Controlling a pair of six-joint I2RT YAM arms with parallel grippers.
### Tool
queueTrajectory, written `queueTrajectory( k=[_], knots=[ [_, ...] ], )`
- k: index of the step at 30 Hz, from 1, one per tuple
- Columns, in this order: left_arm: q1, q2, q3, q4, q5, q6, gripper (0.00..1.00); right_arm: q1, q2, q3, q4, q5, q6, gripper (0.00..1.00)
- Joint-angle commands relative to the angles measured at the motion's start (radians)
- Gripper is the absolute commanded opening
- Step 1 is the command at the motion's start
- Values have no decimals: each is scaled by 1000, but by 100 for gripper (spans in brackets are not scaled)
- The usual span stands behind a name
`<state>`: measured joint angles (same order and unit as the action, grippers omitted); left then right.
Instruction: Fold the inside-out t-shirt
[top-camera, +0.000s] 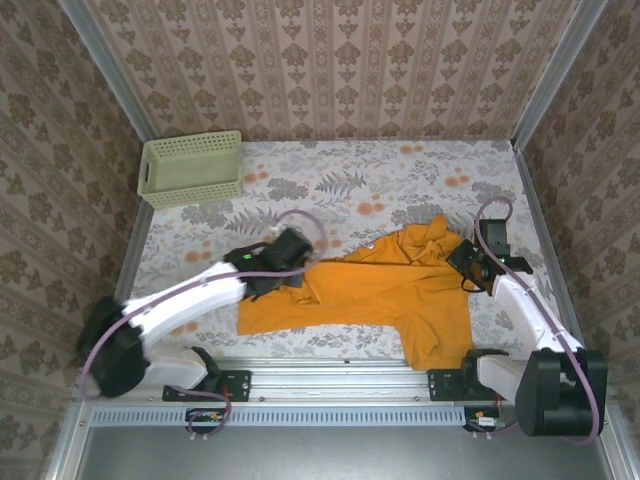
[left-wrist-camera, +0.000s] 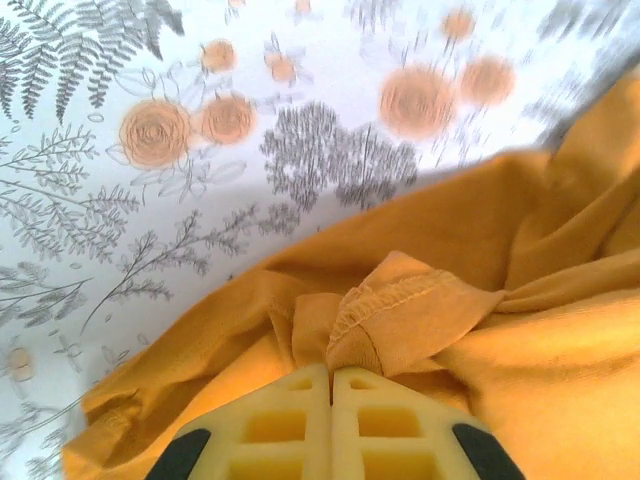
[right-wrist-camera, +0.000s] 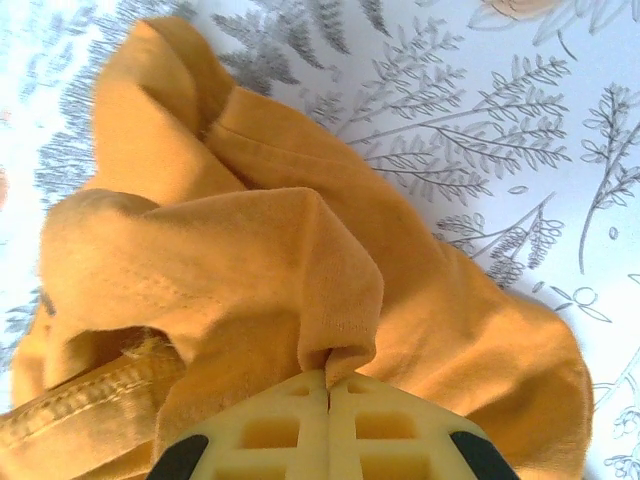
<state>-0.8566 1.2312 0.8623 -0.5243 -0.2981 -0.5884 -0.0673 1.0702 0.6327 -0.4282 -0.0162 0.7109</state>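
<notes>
A green basket (top-camera: 190, 168) sits at ten o'clock on the table (top-camera: 400, 165). The left gripper (left-wrist-camera: 331, 372), fingers pressed together, pinches the ten o'clock edge of the orange t-shirt (top-camera: 390, 290), which lies crumpled toward five o'clock. The right gripper (right-wrist-camera: 328, 376) pinches its three o'clock edge.

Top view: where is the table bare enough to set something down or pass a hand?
Bare: the far strip of table from the basket to the far right corner, beyond the t-shirt; also the left side between basket and left arm. Crowded: near centre and right, where the left gripper and right gripper pinch the t-shirt.
</notes>
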Motion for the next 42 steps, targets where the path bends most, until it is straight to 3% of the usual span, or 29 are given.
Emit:
queueTrajectory(
  k=[1, 6, 14, 22, 29, 34, 40, 42],
  knots=[
    [115, -189, -122, 212, 233, -38, 0, 9, -87, 2, 0, -53, -1, 0],
    [280, -373, -218, 329, 453, -51, 0, 38, -141, -17, -34, 1, 19, 0],
    [450, -430, -348, 502, 678, -170, 0, 38, -130, -76, -46, 43, 73, 0],
    [573, -477, -301, 358, 688, -139, 0, 34, -152, -83, -48, 47, 76, 0],
    [629, -577, -120, 122, 620, -16, 0, 14, -225, 65, -135, 39, 1, 0],
    [676, -566, -130, 169, 646, -37, 0, 29, -259, 26, -92, -34, 75, 0],
    [671, -519, -274, 239, 741, -85, 0, 242, -293, -149, -186, 69, 272, 0],
    [669, -553, -307, 208, 723, -63, 0, 291, -283, -209, -203, 74, 315, 13]
  ],
)
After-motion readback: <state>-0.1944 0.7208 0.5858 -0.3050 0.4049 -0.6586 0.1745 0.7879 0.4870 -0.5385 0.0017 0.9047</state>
